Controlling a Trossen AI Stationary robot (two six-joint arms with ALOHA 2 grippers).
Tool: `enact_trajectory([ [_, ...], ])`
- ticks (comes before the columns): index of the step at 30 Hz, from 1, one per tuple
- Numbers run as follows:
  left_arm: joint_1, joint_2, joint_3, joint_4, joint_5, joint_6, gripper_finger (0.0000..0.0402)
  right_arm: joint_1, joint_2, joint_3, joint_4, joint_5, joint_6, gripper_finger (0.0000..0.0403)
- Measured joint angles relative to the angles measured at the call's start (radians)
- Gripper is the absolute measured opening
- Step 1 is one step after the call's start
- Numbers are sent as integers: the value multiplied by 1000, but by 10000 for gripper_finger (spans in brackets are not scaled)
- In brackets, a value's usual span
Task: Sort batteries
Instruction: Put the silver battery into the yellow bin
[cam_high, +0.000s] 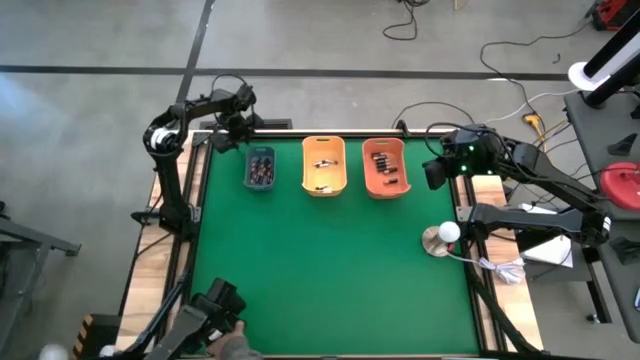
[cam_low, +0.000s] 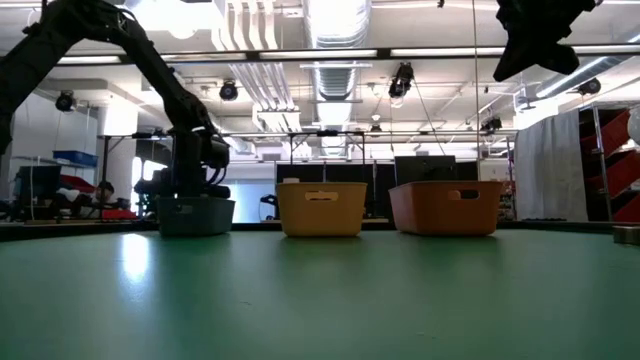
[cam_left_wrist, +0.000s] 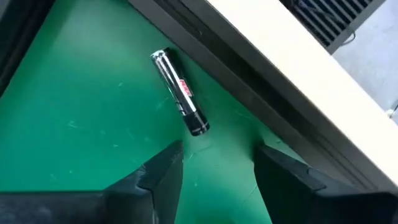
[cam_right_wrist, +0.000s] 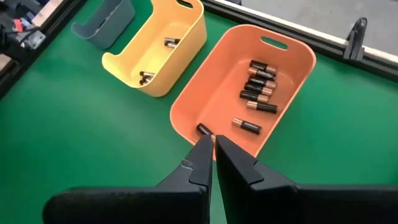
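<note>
A silvery battery (cam_left_wrist: 180, 92) with red print lies on its side on the green mat, close to the table's far rail. My left gripper (cam_left_wrist: 217, 155) hangs open just short of it, pointing down, at the far left corner (cam_high: 238, 128) behind the grey-blue bin (cam_high: 260, 168). That bin holds several dark batteries. The yellow bin (cam_right_wrist: 202, 25) holds several batteries (cam_right_wrist: 147, 77). The orange bin (cam_right_wrist: 186, 99) holds several dark-and-copper batteries (cam_right_wrist: 258, 84). My right gripper (cam_right_wrist: 213, 142) is shut and empty, raised above the mat near the orange bin's right side (cam_high: 436, 172).
The three bins stand in a row along the far edge. The table's pale rail (cam_left_wrist: 292, 68) runs right behind the loose battery. A white ball on a round base (cam_high: 440, 238) sits at the right edge. A dark fixture (cam_high: 215, 305) stands at the near left corner.
</note>
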Motion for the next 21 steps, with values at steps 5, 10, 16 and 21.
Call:
enact_trajectory([
  [5,6,-14,-3,13,-35,-29,178,0,17,0,7,8,28,13],
  [10,35,-53,-36,20,-46,-102,178,0,44,0,9,8,42,13],
  [16,75,-66,-108,106,-9,-136,160,0,82,0,9,8,44,13],
  [21,84,-66,-133,137,-11,-156,129,2,103,0,12,9,44,13],
])
